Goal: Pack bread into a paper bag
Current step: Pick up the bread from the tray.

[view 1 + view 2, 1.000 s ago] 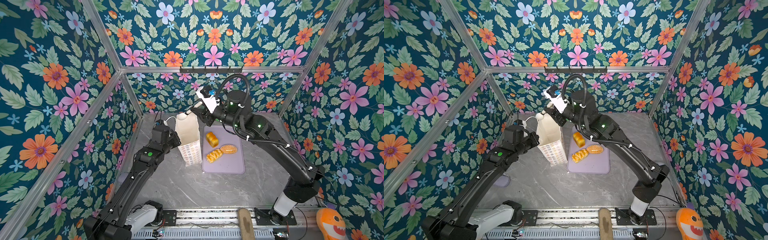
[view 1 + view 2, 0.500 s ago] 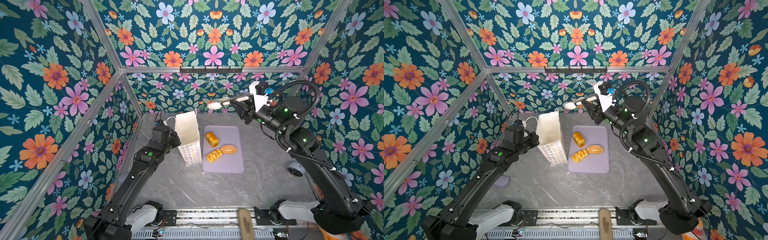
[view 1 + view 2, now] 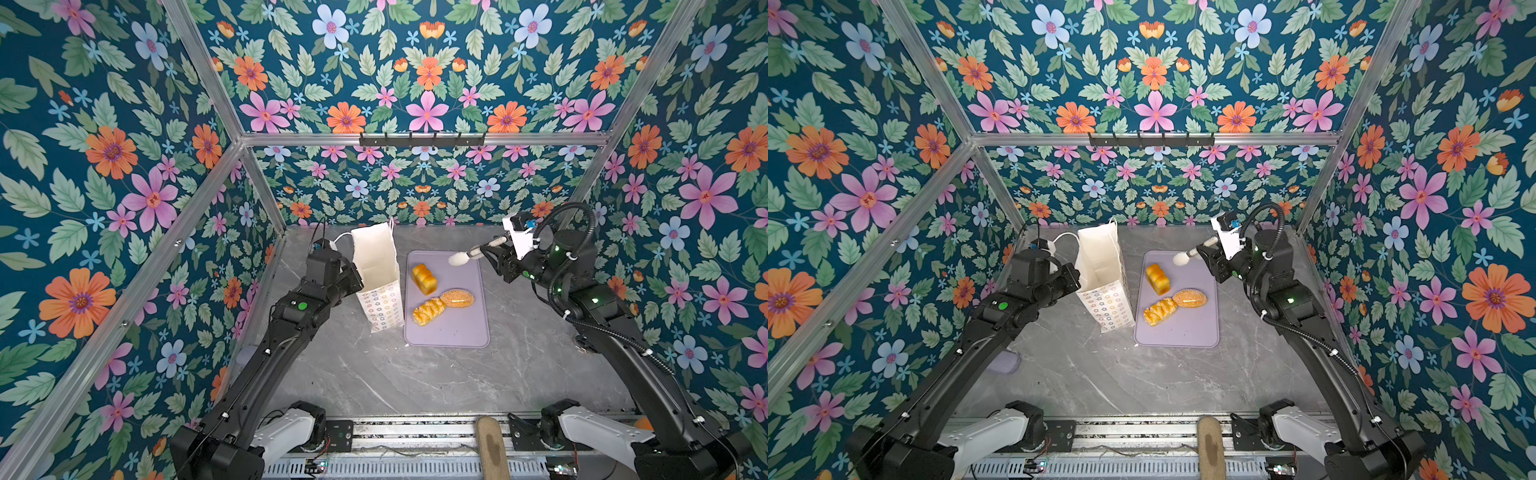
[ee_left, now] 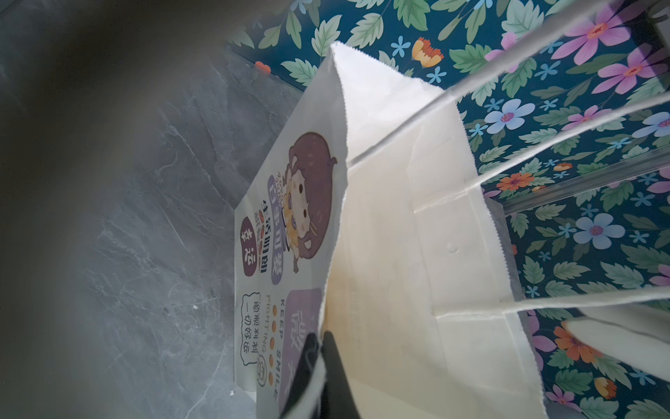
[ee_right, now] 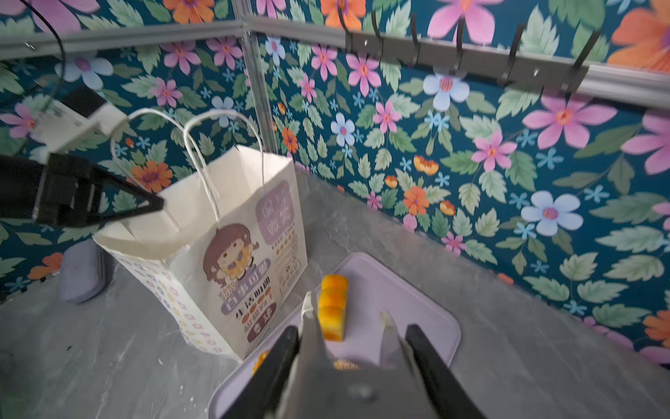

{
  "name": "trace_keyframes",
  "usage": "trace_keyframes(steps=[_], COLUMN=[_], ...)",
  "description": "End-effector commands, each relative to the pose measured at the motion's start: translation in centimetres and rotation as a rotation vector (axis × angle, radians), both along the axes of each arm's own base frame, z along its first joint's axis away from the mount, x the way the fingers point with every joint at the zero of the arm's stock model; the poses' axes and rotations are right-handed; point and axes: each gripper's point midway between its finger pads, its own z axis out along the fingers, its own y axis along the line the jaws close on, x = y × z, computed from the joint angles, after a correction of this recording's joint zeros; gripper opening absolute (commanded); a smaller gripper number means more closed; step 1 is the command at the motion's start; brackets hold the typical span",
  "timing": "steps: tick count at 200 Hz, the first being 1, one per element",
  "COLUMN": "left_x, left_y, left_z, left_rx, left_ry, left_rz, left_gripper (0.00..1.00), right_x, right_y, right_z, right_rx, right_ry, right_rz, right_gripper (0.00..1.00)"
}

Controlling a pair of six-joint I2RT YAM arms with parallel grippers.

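The white paper bag (image 3: 376, 266) (image 3: 1100, 266) stands open left of a lilac tray (image 3: 449, 332). My left gripper (image 4: 321, 335) (image 3: 353, 270) is shut on the paper bag's (image 4: 398, 217) left rim. Three pieces of bread lie on the tray: a blocky loaf (image 3: 424, 279) (image 5: 331, 308), a seeded oval roll (image 3: 457, 298) and a braided roll (image 3: 429, 311). My right gripper (image 3: 494, 257) (image 5: 351, 330) hovers over the tray's far right corner, holding grey tongs (image 3: 459, 258). The tongs' arms stand apart with nothing between them. The bag's bottom rests on the table.
Flowered walls close in the back and both sides. A black hook rail (image 3: 422, 140) runs along the back wall. A small lilac pad (image 3: 1005, 361) lies on the table by the left arm. A wooden handle (image 3: 490, 444) sticks up at the front rail.
My right arm has swung from above the bag's mouth to the right and come down over the tray's far right corner, tongs still in it. The left arm and bag have stayed put.
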Motion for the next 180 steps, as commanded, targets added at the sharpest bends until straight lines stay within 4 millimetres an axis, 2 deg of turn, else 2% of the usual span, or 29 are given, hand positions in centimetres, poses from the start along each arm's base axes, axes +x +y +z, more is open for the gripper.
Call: trace_keyframes(steps=[1,39,71,113,159,180], left_x=[-0.1,-0.2,-0.3,-0.4,-0.3,-0.4], left_y=[0.1,0.1,0.0,-0.1,-0.5,-0.3], left_z=[-0.2,-0.3,-0.5,-0.4,-0.3,-0.4], left_rx=[0.015,0.014,0.01,0.004,-0.005,-0.002], left_ry=[0.008,0.008,0.013,0.008,0.014,0.014], left_rz=[-0.007,-0.008,-0.013,-0.015,-0.032,-0.027], left_gripper=[0.0,0.0,0.0,0.0,0.0,0.0], right_x=[-0.7,0.6,-0.4,-0.3,0.7,1.1], right_y=[1.7,2.0,2.5,1.5,1.4,1.4], right_z=[-1.4,-5.5,-8.5,-10.2,-12.0,-12.2], right_rx=[-0.001,-0.074,-0.162,-0.291,-0.343,-0.379], right_ry=[-0.005,0.044,0.089,0.029,0.124,0.093], right_rz=[0.125,0.135,0.226,0.252,0.3,0.317], right_gripper=[0.47,0.47,0.46,0.47,0.48,0.48])
